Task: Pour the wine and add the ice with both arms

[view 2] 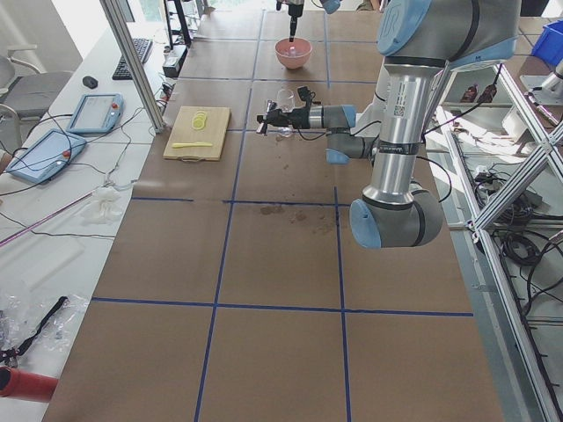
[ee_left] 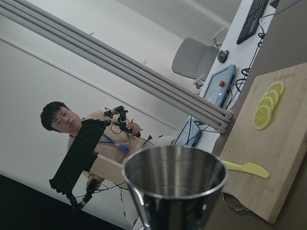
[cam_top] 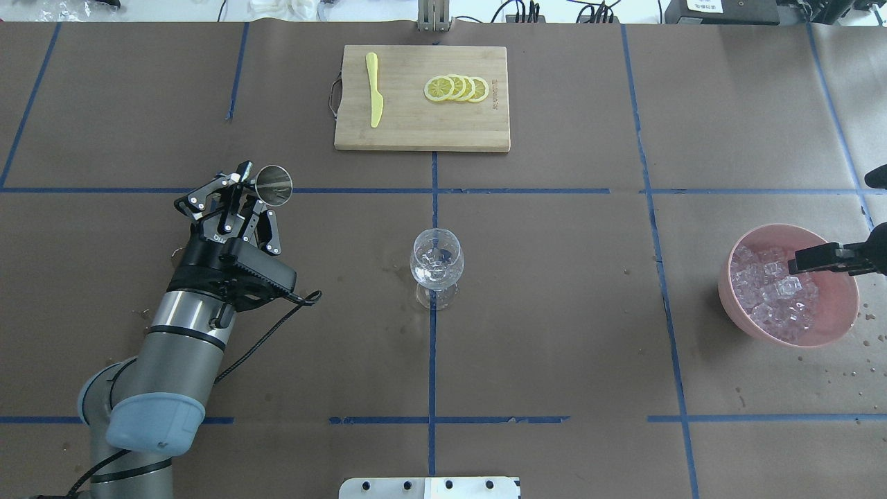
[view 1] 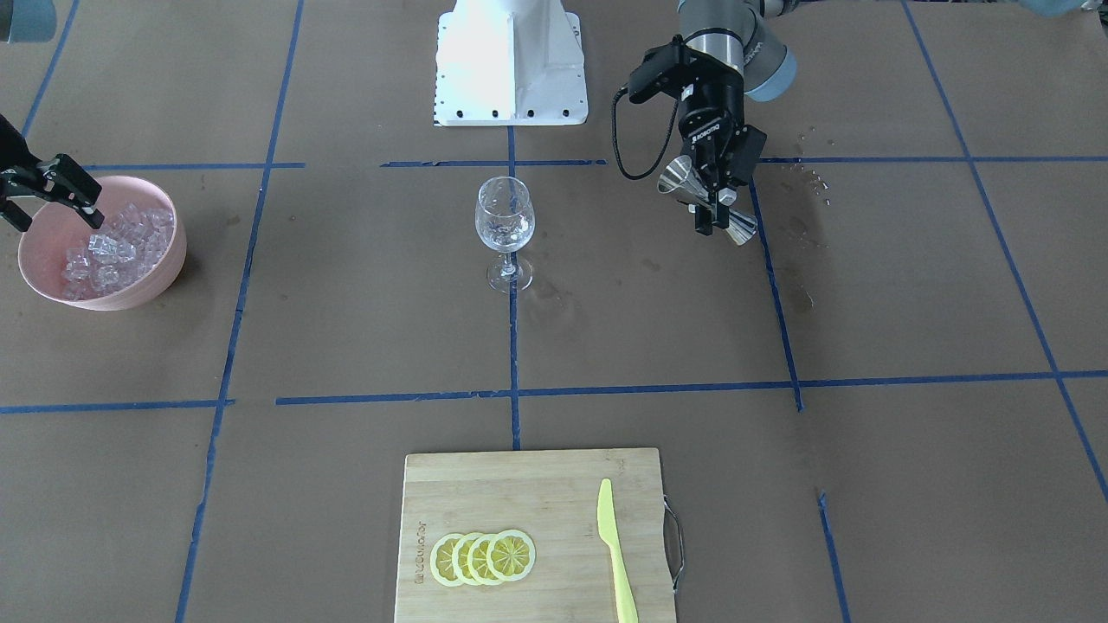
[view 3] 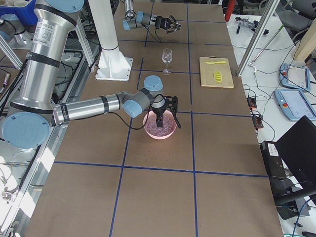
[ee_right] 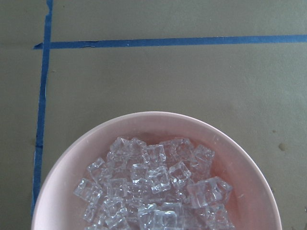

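Note:
My left gripper (view 1: 710, 216) is shut on the waist of a steel jigger (view 1: 692, 195), held tilted above the table to the robot's left of the wine glass (view 1: 504, 229). The overhead view shows the jigger (cam_top: 274, 186) with its mouth turned towards the cutting board; the left wrist view shows its rim (ee_left: 175, 175). The clear stemmed glass (cam_top: 436, 267) stands upright at the table's middle; I cannot tell what is in it. The ice (view 1: 117, 247) fills a pink bowl (view 1: 164, 272). My right gripper (view 1: 59, 223) is open just above the ice, one finger (cam_top: 821, 258) over the heap (ee_right: 153, 184).
A wooden cutting board (view 1: 519, 493) at the operators' edge carries lemon slices (view 1: 483, 556) and a yellow-green knife (view 1: 615, 554). The white pedestal (view 1: 511, 61) stands behind the glass. Wet spots (view 1: 805, 225) mark the paper near the left arm.

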Available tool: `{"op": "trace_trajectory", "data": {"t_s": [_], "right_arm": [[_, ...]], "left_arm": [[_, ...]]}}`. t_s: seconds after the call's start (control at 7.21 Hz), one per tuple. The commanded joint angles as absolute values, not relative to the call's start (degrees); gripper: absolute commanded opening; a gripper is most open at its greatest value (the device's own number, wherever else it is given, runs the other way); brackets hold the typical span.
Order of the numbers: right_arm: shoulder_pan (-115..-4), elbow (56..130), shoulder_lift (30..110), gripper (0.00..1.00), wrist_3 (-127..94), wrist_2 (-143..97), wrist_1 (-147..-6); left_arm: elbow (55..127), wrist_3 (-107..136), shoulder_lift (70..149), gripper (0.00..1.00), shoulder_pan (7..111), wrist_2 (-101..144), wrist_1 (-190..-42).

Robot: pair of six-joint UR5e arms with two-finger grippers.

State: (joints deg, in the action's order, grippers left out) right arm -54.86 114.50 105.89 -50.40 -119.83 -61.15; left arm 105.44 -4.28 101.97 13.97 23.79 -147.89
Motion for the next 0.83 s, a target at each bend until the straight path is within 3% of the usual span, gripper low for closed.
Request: {"op": "trace_trajectory", "data": {"t_s": [0.0, 0.28, 0.55, 0.69], "right_arm": [[-51.52, 113.21, 105.82, 0.99, -53.16, -116.99, -60.74], [-48.0, 108.83, 105.82, 0.99, -60.09, -116.11, -53.21], [-47.9, 108.02, 105.73, 0.85, -60.29, -116.37, -52.65], [-48.07, 108.19, 105.82, 0.85, -60.21, -116.63, -52.65]], "left_arm": [[105.56, 0.53, 98.53, 0.0, 14.59, 24.34, -152.03], [105.56, 3.85, 94.42, 0.0, 16.6, 27.65, -155.71], [105.56, 3.78, 89.67, 0.0, 18.62, 30.14, -160.65], [105.56, 3.78, 89.56, 0.0, 18.81, 30.49, -160.84]]}}
